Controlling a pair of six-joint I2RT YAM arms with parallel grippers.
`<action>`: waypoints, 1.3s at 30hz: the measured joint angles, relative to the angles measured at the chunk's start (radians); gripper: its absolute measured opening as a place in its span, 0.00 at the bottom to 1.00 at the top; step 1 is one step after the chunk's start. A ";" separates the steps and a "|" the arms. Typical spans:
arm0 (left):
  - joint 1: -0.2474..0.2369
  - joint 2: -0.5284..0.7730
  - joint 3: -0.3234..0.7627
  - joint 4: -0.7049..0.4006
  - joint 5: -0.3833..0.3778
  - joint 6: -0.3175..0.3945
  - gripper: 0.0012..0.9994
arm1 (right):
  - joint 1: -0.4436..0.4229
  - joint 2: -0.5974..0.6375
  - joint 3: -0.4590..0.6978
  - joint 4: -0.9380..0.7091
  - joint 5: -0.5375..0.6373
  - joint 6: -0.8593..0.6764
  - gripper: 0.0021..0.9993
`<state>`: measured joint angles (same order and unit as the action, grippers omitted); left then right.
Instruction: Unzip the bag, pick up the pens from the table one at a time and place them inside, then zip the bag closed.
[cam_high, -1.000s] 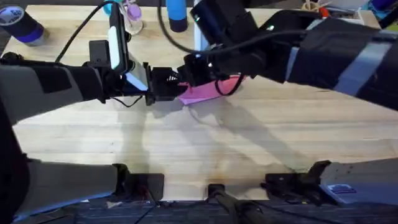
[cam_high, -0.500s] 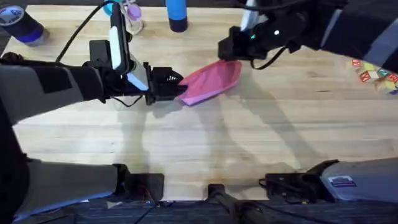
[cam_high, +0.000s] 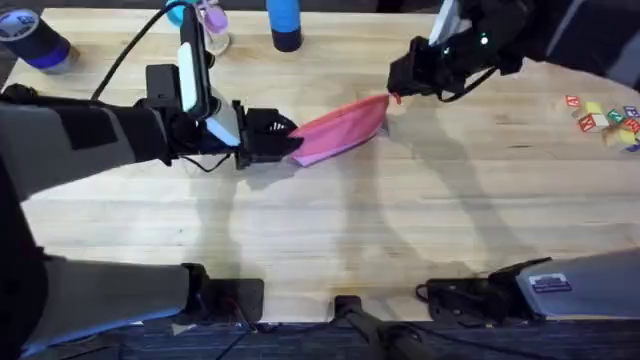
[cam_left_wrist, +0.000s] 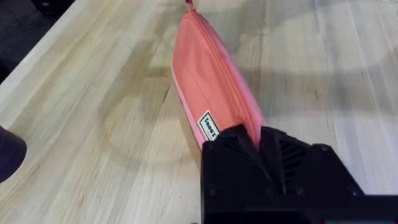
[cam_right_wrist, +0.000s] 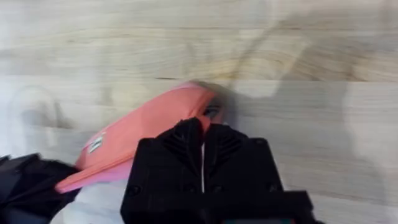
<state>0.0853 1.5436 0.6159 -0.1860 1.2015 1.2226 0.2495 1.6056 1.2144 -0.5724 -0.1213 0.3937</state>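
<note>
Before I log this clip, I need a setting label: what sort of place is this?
Probably a lab or workshop bench, not a home desk: a plank-topped wooden table, two robot arms working a pink pouch, and stray props such as coloured blocks and a dark tumbler at its edges.

Bag (cam_high: 340, 130) pink, small white label with dark lettering. Table (cam_high: 420, 230) pale wood, plank grain. Both grippers' fingers black. Coloured blocks (cam_high: 603, 116) at table's far right.
</note>
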 joint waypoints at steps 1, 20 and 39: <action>0.000 0.000 0.000 0.000 0.000 0.000 0.04 | -0.011 0.017 0.000 0.000 -0.002 -0.006 0.03; 0.005 0.000 0.000 -0.005 -0.002 0.000 0.04 | -0.179 0.250 0.017 0.004 0.022 -0.021 0.03; 0.005 0.000 0.000 -0.005 -0.002 0.000 0.04 | -0.080 -0.079 0.045 -0.006 0.023 -0.281 0.17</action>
<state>0.0906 1.5440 0.6155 -0.1905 1.1995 1.2224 0.1695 1.5271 1.2598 -0.5780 -0.0982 0.1124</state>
